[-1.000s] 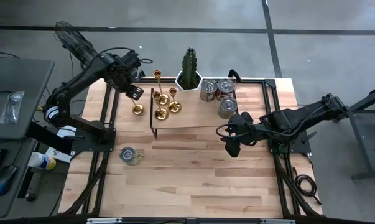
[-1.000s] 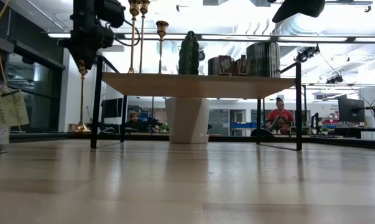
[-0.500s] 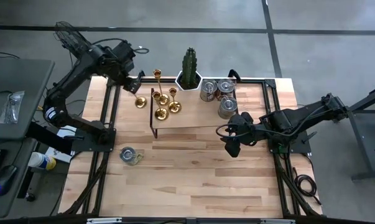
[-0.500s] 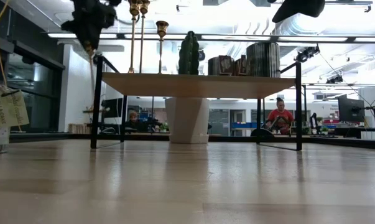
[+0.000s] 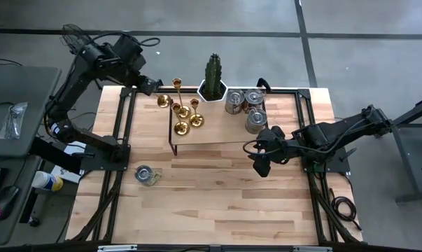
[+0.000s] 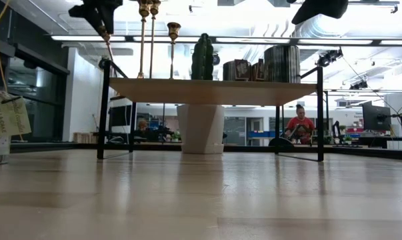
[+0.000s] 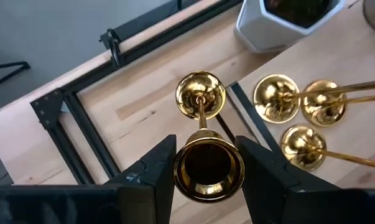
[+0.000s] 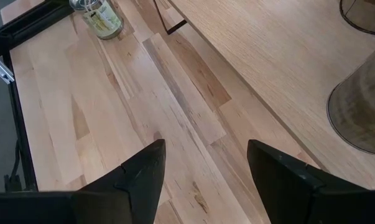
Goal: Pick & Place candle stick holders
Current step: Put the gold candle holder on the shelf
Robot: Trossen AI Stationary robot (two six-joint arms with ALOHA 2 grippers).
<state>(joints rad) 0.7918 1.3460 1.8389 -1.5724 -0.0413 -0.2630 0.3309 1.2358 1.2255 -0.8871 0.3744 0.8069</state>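
My left gripper point(image 5: 149, 85) is high over the table's far left, beside the shelf's left end, shut on a tall gold candle stick holder point(image 7: 201, 99). The holder's round base point(image 5: 163, 101) hangs below. Three more gold holders point(image 5: 186, 115) stand on their bases on the wooden shelf point(image 5: 224, 136), and they also show in the left wrist view point(image 7: 299, 102). My right gripper point(image 5: 259, 166) is open and empty, above the table in front of the shelf's right part. My left gripper pinches the holder's candle cup point(image 7: 209, 155), at its top end, between its two fingers point(image 7: 159, 171). The fingers come from above, pointing down. The holder hangs below them roughly upright, stem and base point(image 7: 201, 93) down, lifted clear of the table.
A cactus in a white pot point(image 5: 213, 78) stands on the table behind the shelf, and several silver tins point(image 5: 245, 105) stand on the shelf's right end. A small glass jar with a tag point(image 5: 146, 175) stands on the table's left part. Bare wood lies in front of the shelf.
My left gripper has risen and gone toward the table's far edge with the gold holder. The holder stood with its base on the table left of the shelf; it now hangs clear, above shelf height.
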